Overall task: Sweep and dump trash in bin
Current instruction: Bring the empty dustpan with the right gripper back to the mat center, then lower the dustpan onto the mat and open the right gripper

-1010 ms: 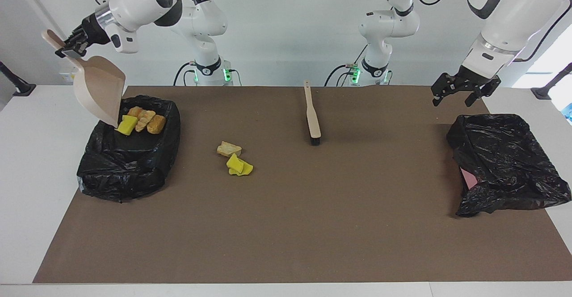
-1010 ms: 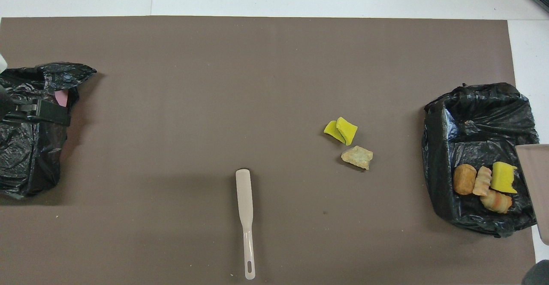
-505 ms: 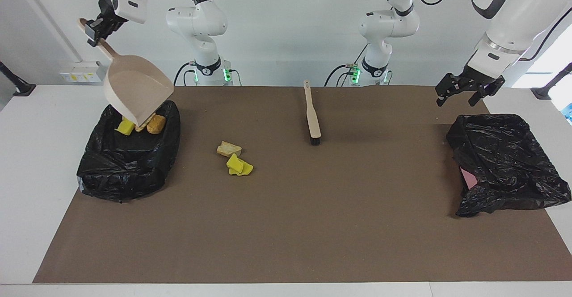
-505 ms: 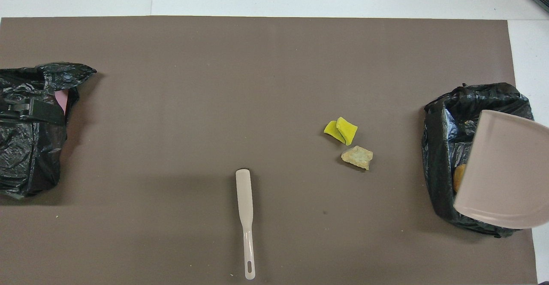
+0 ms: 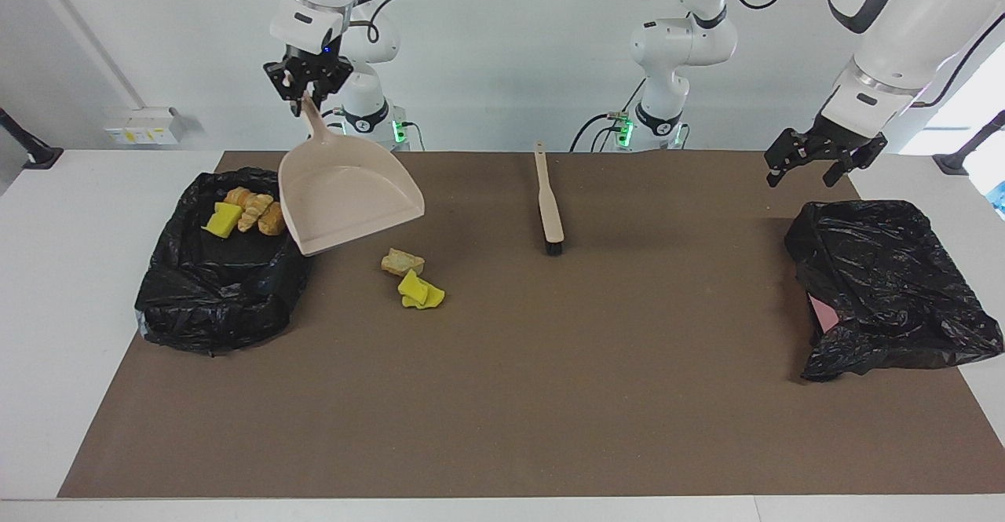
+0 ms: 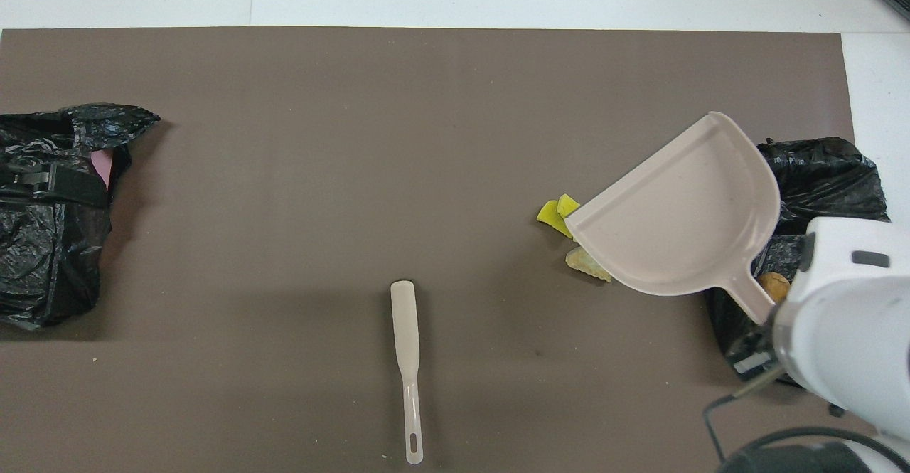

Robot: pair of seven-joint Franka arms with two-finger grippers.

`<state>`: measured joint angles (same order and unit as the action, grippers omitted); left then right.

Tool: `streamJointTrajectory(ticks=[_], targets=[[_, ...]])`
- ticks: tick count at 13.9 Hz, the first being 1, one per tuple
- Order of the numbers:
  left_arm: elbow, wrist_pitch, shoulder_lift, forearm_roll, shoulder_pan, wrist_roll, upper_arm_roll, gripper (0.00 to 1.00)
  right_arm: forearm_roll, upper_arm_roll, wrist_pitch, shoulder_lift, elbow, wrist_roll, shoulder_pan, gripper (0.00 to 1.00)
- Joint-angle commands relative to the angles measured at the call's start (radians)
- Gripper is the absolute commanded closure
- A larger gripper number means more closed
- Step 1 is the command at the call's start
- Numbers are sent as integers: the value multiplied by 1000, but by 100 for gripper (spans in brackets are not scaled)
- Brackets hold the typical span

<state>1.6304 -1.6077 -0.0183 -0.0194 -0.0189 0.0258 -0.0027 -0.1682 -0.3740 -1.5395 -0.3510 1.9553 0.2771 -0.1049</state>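
3 loose trash bits (light, soft, likely best swept, not pinched) lie mid-mat beside the bin, under the empty dustpan clamped by the right gripper; left gripper hangs spread and empty.

- We see a plain brown mat on a white table.
- We see two glossy black bin bags; a pink patch shows at one.
- We see a pale beige dustpan.
- We see a beige brush with black bristles.
- We see yellow and tan trash on the mat, and yellow, tan and orange trash lumps in a bag.
- We see white arms with black grippers.
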Motion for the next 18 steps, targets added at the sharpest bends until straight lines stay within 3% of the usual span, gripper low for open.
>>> streamJointTrajectory(ticks=[1, 3, 6, 9, 13, 18], targets=[[-7, 20, -8, 12, -3, -12, 1, 0, 105, -83, 22, 186, -154, -271, 11, 100], [-7, 20, -8, 12, -3, -12, 1, 0, 108, -115, -11, 309, -214, -468, 80, 100], [-7, 20, -6, 12, -3, -12, 1, 0, 73, -112, -71, 557, -399, -743, 229, 100], [-7, 20, -6, 12, -3, -12, 1, 0, 35, -105, -177, 766, -582, -892, 325, 100], [-7, 22, -8, 12, -3, -12, 1, 0, -94, -76, -332, 1015, -746, -1028, 451, 100], [-7, 22, -6, 12, -3, -12, 1, 0, -102, -40, -415, 1081, -744, -1030, 473, 100]])
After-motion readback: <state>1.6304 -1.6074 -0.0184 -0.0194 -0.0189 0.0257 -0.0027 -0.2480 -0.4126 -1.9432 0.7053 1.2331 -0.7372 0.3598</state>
